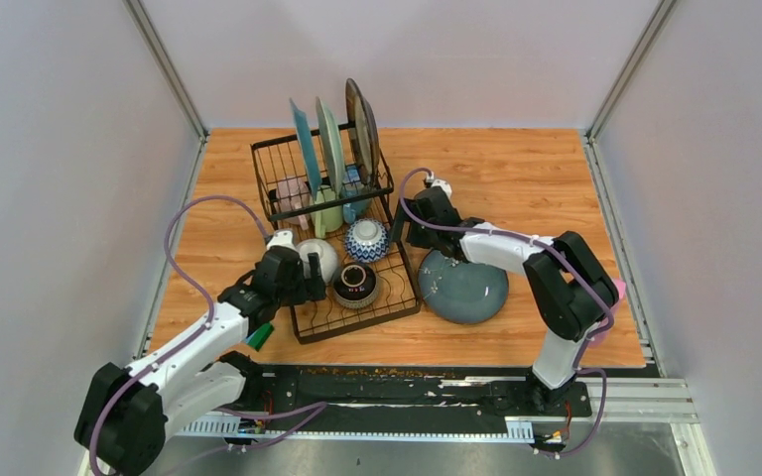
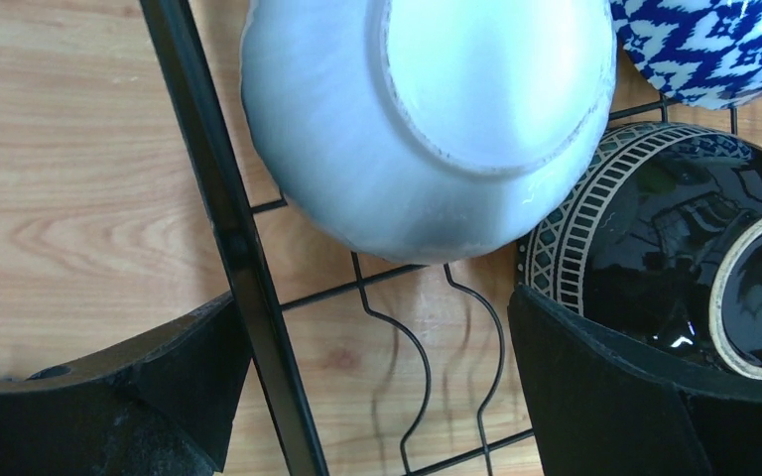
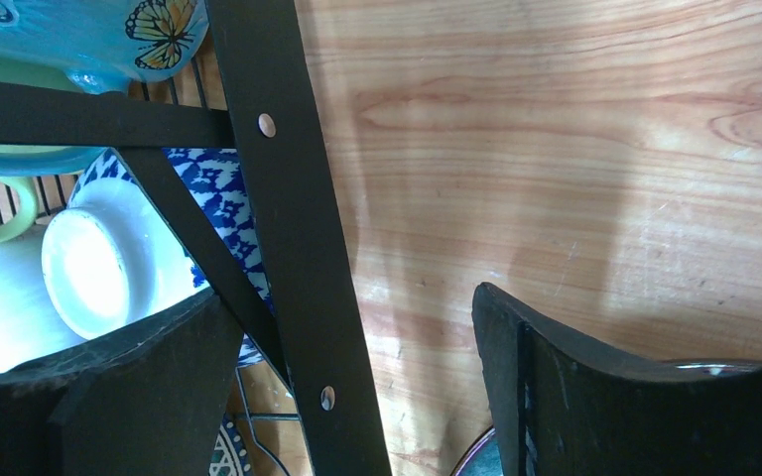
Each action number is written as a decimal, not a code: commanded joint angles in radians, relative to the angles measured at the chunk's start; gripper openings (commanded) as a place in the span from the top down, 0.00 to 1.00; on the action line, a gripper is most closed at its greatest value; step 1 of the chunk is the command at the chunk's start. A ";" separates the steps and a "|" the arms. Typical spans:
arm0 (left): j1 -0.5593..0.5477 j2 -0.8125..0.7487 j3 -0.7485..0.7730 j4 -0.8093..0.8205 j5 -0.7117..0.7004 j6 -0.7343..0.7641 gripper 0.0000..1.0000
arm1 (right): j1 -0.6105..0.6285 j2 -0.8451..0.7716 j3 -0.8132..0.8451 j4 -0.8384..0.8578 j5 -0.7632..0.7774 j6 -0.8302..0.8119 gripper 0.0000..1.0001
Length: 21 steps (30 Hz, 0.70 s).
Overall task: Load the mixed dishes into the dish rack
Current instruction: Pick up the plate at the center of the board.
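Observation:
The black wire dish rack (image 1: 280, 164) stands mid-table. Teal, pale green and dark plates (image 1: 329, 139) stand in its taller basket, with mugs (image 1: 327, 210) below them. In the lower tray, a white bowl (image 1: 321, 258), a blue patterned bowl (image 1: 366, 239) and a dark bowl (image 1: 355, 285) lie upside down. A grey-blue dish (image 1: 462, 288) lies right side up on the table, right of the rack. My left gripper (image 1: 305, 276) is open and empty. It straddles the rack's left rail (image 2: 220, 228), just short of the white bowl (image 2: 417, 129). My right gripper (image 1: 412, 226) is open and empty, straddling a rack bar (image 3: 298, 248).
A green object (image 1: 258, 337) lies by the left arm near the table's front edge. A pink item (image 1: 618, 292) shows behind the right arm. A butterfly mug (image 3: 109, 30) and a green mug (image 3: 0, 213) sit inside the rack. Grey walls enclose the table.

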 commanded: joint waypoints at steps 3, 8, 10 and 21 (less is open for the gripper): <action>0.006 0.104 0.102 0.237 0.133 0.066 0.00 | -0.135 -0.043 -0.043 0.010 0.085 0.024 0.18; 0.008 0.186 0.152 0.276 0.156 0.087 0.00 | -0.191 -0.061 -0.050 0.004 0.031 0.004 0.18; 0.008 0.210 0.170 0.279 0.158 0.095 0.00 | -0.206 -0.084 -0.052 0.001 -0.009 -0.013 0.18; 0.008 0.164 0.172 0.184 0.152 0.098 0.00 | -0.256 -0.355 -0.127 -0.073 -0.148 -0.079 0.14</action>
